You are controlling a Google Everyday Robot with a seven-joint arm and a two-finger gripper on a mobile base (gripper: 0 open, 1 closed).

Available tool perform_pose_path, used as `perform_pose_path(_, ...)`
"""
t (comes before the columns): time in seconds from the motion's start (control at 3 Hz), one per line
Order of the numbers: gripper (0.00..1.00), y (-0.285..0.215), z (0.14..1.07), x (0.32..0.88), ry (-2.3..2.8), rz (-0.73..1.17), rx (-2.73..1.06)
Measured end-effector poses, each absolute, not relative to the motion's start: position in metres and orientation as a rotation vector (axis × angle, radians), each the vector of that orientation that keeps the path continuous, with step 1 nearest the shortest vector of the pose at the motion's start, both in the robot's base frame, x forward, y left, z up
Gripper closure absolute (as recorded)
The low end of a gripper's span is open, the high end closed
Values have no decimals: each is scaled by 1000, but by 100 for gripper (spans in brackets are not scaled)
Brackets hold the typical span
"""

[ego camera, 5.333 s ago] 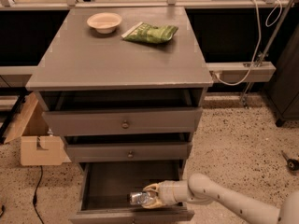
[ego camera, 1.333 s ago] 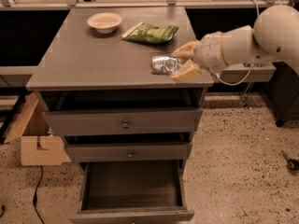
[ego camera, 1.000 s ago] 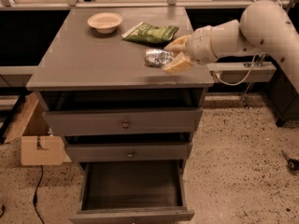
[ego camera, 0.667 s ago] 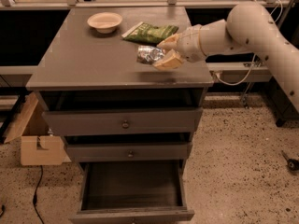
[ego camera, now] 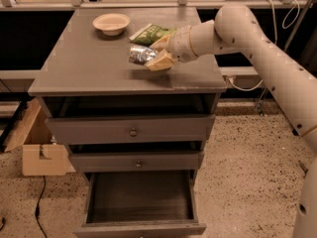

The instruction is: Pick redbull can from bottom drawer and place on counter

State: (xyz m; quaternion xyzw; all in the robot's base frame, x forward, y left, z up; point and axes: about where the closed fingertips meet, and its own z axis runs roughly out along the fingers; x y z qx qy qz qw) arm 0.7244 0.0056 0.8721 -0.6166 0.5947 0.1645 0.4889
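My gripper (ego camera: 156, 53) is starting to open around the redbull can (ego camera: 140, 53), a shiny crinkled silvery can sideways just above the middle of the counter (ego camera: 94, 68). My pale arm reaches in from the right. The bottom drawer (ego camera: 140, 199) stands pulled open below, its dark inside bare.
A pale bowl (ego camera: 111, 23) sits at the back left of the counter. A green snack bag (ego camera: 150, 33) lies at the back, just behind the can. Two shallower drawers with round knobs (ego camera: 132, 132) are shut. A cardboard box (ego camera: 42, 157) stands on the floor at the left.
The can was lifted out of the bottom drawer and carried up over the counter. Over the last second it has moved left and lower towards the counter's middle.
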Motion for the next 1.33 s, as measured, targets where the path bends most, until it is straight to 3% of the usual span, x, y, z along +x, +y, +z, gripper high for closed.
perform_pose_path(0.67,35,31,864,745,1435,472,-1496)
perform_pose_path(1.0,4,29,868,748,1423,477,-1486)
perform_pose_path(1.33,0,22,872,746,1418,468,-1472)
